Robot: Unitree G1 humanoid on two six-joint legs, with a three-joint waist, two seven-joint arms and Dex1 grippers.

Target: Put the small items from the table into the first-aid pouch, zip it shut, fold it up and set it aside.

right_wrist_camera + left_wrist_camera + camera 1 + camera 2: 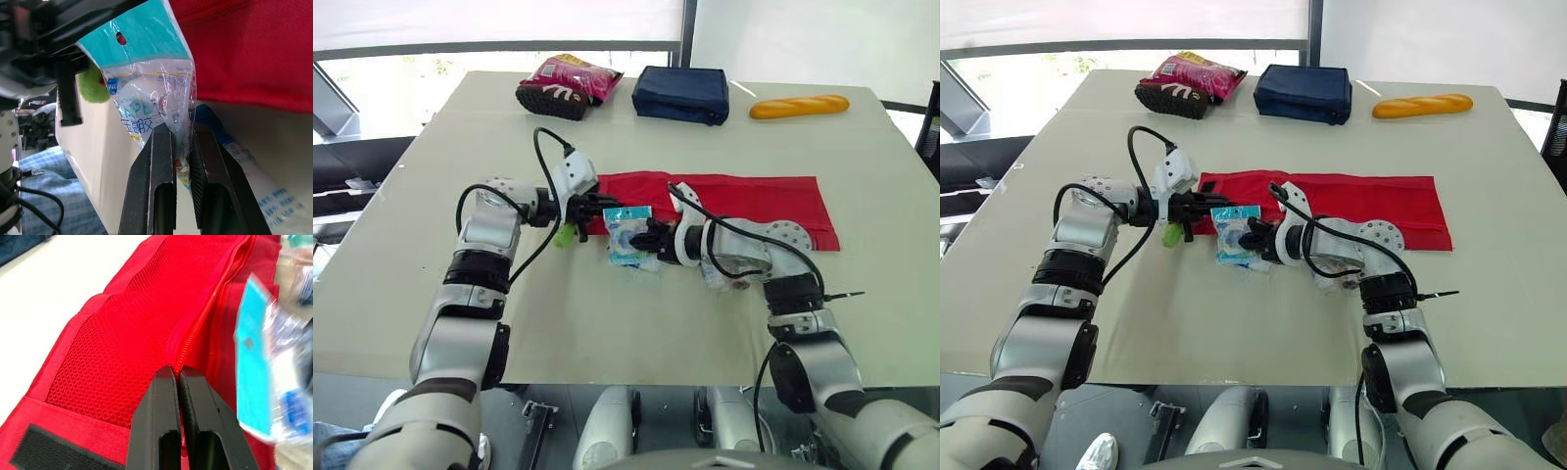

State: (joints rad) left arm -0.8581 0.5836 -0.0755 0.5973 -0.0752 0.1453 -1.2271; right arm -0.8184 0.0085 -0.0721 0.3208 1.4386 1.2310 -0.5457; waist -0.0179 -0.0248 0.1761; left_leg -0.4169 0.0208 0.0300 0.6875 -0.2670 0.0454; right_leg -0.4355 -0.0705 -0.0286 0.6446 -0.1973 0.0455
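Observation:
The red first-aid pouch (734,201) lies unfolded flat on the table. My left gripper (597,208) is at its left end, and its black fingers (166,421) are shut on the fabric edge beside the zipper (195,328) of a mesh pocket. My right gripper (646,238) is shut on a clear plastic packet with a teal header (628,233), held just in front of the pouch's left end. A small green item (566,235) lies below the left gripper. Another clear packet with blue print (259,191) lies on the table under the right wrist.
Along the table's far edge lie a pink snack bag (570,83), a navy blue pouch (682,94) and a bread roll (799,106). Bare tabletop (607,323) stretches toward the near edge.

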